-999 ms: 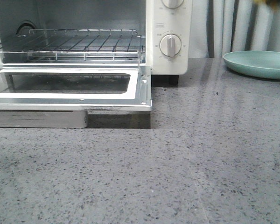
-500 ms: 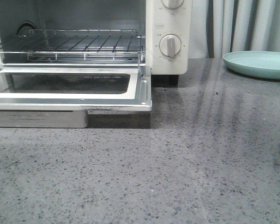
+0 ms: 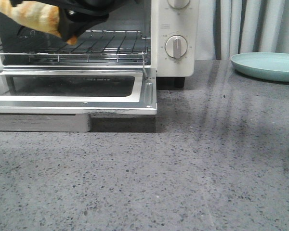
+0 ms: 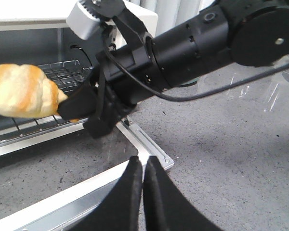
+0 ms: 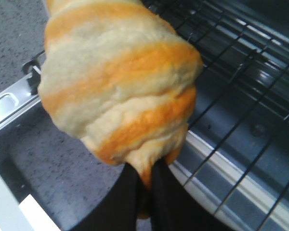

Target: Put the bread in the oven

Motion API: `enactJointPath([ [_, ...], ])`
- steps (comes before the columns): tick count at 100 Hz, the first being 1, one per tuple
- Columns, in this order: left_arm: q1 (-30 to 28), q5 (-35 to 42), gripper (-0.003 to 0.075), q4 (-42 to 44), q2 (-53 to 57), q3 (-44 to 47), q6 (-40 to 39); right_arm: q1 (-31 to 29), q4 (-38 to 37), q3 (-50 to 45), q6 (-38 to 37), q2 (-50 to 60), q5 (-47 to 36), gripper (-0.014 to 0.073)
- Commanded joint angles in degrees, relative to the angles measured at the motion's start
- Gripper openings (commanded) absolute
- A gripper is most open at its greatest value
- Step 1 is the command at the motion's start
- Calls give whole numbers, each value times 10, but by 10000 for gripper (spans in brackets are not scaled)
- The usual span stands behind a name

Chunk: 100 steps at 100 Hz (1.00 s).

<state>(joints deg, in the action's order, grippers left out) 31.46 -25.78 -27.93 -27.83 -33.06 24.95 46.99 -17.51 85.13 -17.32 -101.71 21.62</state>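
Note:
The bread [image 5: 118, 86] is a golden-orange roll with cream stripes. My right gripper [image 5: 145, 180] is shut on one end of it. It holds the bread in the air in front of the open oven [image 3: 173, 29], above the lowered door [image 3: 72, 103] and near the wire rack [image 3: 111, 45]. The bread also shows in the front view [image 3: 31, 14] at the top left, and in the left wrist view [image 4: 21, 91]. My left gripper [image 4: 143, 166] is shut and empty, held back in front of the oven.
A pale green plate [image 3: 267, 65] sits on the grey speckled counter [image 3: 207, 168] at the back right. The oven's dials [image 3: 176, 46] face forward. Grey curtains hang behind. The right arm [image 4: 207, 43] reaches across over the counter.
My right gripper with the bread has come into the front view at the top left, in front of the oven opening. Before, the oven front stood clear of it.

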Motion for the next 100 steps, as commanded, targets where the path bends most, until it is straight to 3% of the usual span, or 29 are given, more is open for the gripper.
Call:
enactJointPath([
  [1, 3, 30, -21, -15, -2, -15, -1, -20, -11, 18, 3, 26, -57, -69],
  [13, 3, 30, -21, -15, -2, -15, -1, -42, -10, 18, 2, 23, -65, -63],
  [20, 3, 32, -21, -15, -2, -15, -1, -51, -10, 18, 2, 22, -65, -3],
  [25, 3, 34, -22, -15, -2, -15, -1, -55, -10, 18, 2, 22, -65, 91],
  [40, 3, 48, -22, -12, -2, -15, -1, -56, -7, 18, 2, 22, -60, 515],
  [48, 3, 66, -22, -12, -2, -15, -1, -54, 12, 18, 2, 29, -45, 600],
  [55, 3, 84, -22, -10, 7, -15, -2, -50, 23, 18, 2, 41, -16, 574],
  [62, 3, 98, -22, 7, 26, -15, -2, -40, 21, 15, 2, 61, 18, 491],
  [75, -10, 118, -22, 52, 85, 0, -7, 1, -15, -37, 3, 128, 22, 204],
  [82, -32, 118, -22, 80, 126, 18, -18, 25, -34, -100, 3, 192, -8, 23],
  [88, -55, 116, -22, 98, 156, 34, -35, 36, -39, -154, 3, 249, -39, -76],
  [100, -108, 97, -22, 111, 210, 71, -40, 36, -45, -271, 3, 391, -86, -67],
])
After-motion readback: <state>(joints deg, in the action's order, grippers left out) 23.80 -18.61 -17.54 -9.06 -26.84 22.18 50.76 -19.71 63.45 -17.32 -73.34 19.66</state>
